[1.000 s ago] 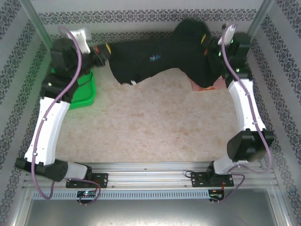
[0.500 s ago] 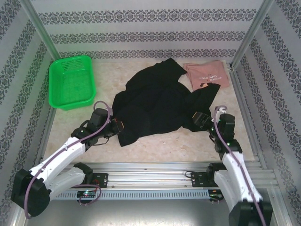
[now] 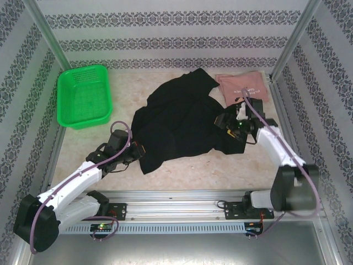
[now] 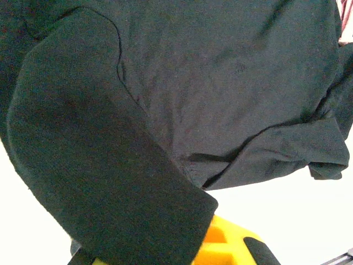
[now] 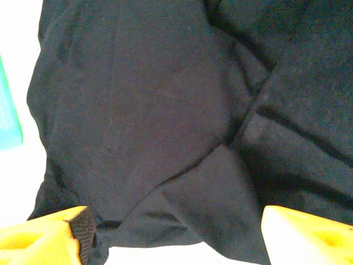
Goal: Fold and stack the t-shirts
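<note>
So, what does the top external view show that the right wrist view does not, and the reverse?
Top external: the pink t-shirt at the far right and the left gripper. Right wrist: the textured black pad on one yellow finger, up close. Both: the black t-shirt, the open right gripper over it, and some of the green basket.

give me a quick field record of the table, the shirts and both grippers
black t-shirt: rumpled, unfolded, mid-table
pink t-shirt: folded flat, far right
green basket: far left
left gripper: shut on black t-shirt's near-left edge
right gripper: open, over black t-shirt's right side
stack: not yet made
</note>
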